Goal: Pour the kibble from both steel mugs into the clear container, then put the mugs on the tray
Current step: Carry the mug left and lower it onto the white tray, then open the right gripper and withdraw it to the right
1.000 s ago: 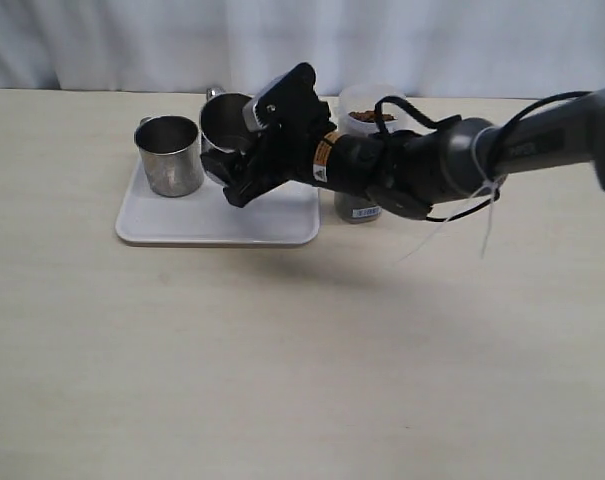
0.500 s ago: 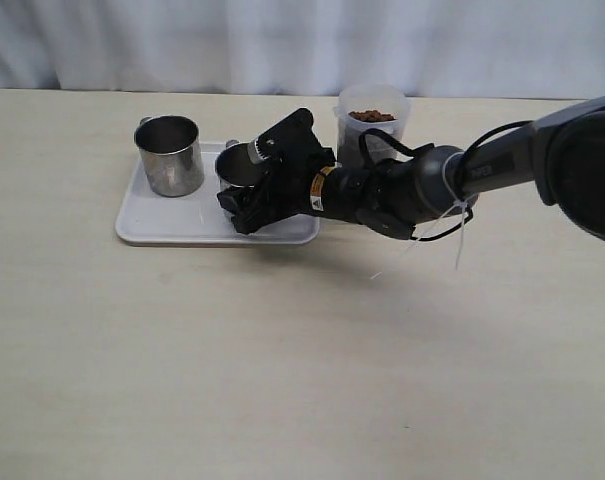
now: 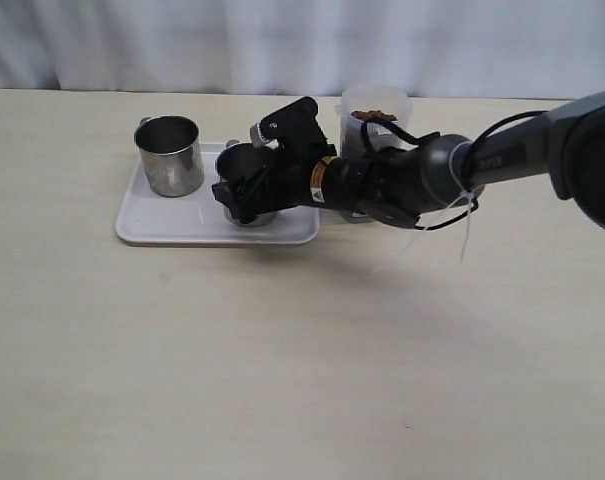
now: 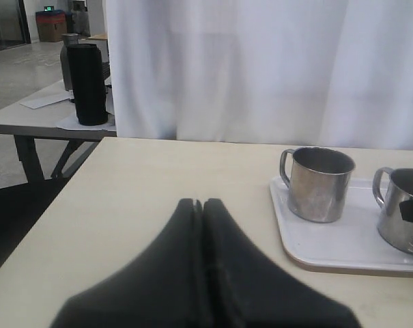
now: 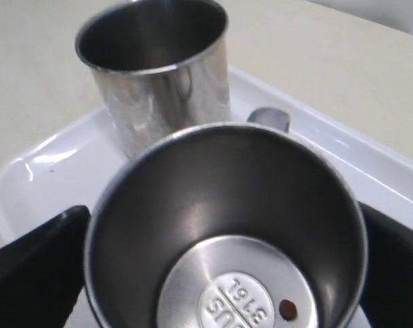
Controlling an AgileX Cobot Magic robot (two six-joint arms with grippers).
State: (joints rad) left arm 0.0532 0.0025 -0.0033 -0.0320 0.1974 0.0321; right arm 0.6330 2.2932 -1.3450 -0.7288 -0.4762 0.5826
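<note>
Right wrist view: the right gripper (image 5: 220, 273) has let go of but still surrounds the second steel mug (image 5: 226, 205), which appears to be set down on the tray (image 5: 63, 160); one stray pellet (image 5: 286, 309) lies inside. Just beyond, the first steel mug (image 5: 155, 75) stands empty on the tray. Farther off, beside the tray, the clear container (image 3: 374, 105) holds the kibble (image 3: 372, 116). The left gripper (image 4: 201, 203) is closed and empty. Outstanding: backing the right gripper away only.
</note>
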